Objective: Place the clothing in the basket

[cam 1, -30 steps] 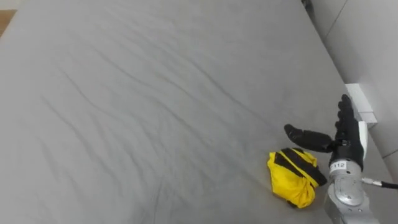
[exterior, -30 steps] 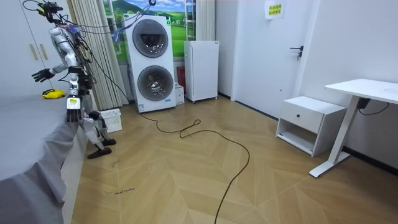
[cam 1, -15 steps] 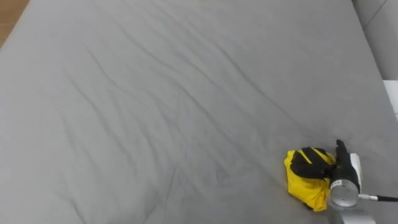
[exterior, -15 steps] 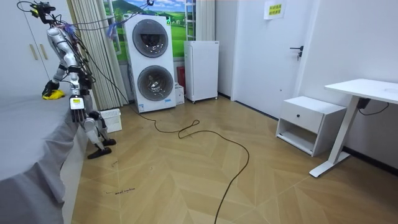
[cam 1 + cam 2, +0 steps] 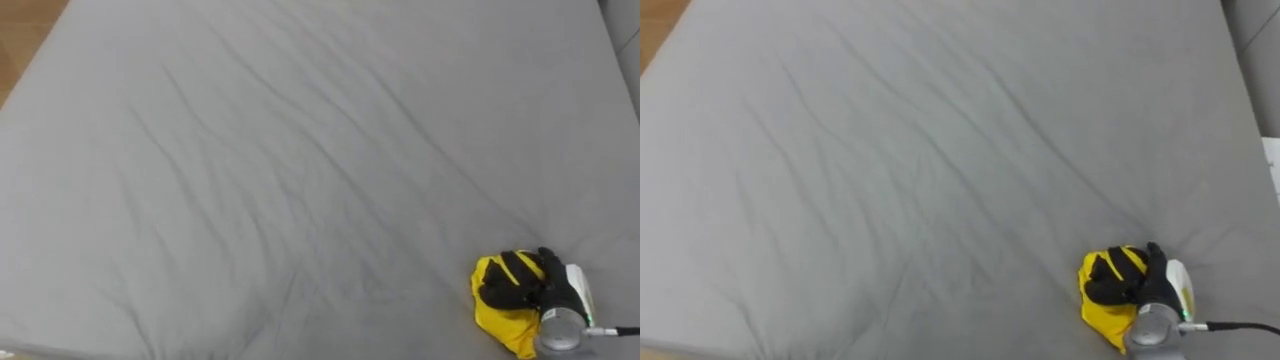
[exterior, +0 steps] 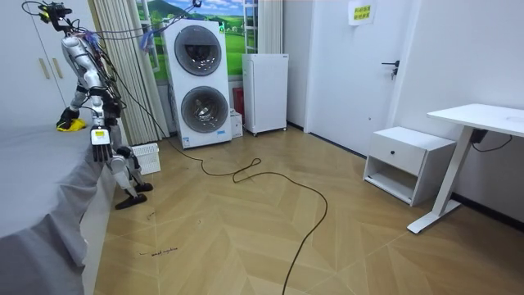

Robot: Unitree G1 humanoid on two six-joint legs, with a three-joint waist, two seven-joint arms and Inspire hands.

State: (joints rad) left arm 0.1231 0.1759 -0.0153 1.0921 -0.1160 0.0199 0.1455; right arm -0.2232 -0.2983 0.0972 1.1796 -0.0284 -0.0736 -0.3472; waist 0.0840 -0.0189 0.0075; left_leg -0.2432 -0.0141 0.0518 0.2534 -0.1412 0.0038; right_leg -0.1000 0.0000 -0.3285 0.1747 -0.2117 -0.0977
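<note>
A crumpled yellow garment [image 5: 497, 314] lies on the grey bed sheet [image 5: 300, 150], near the bed's right side. My right hand [image 5: 518, 281] rests on top of it, dark fingers only starting to close on the cloth. The same garment [image 5: 1100, 311] and hand [image 5: 1124, 276] appear in the right eye view. In the room view I stand at the bed's edge, leaning over it, right arm reaching down to the yellow garment [image 6: 69, 124]. My left hand [image 6: 98, 137] hangs at my side, fingers relaxed. A white slatted basket [image 6: 146, 158] stands on the floor behind my legs.
The wrinkled sheet stretches wide to the left of the garment. A stacked washer and dryer [image 6: 199, 82] stand near the curtain. A dark cable [image 6: 278, 184] snakes over the wooden floor. A white cabinet [image 6: 407, 162] and desk [image 6: 483, 123] are at the room view's right.
My right hand, open above the garment a second ago, has come down onto it and its fingers are starting to close on the cloth. The eye view shifted as I leaned over the bed.
</note>
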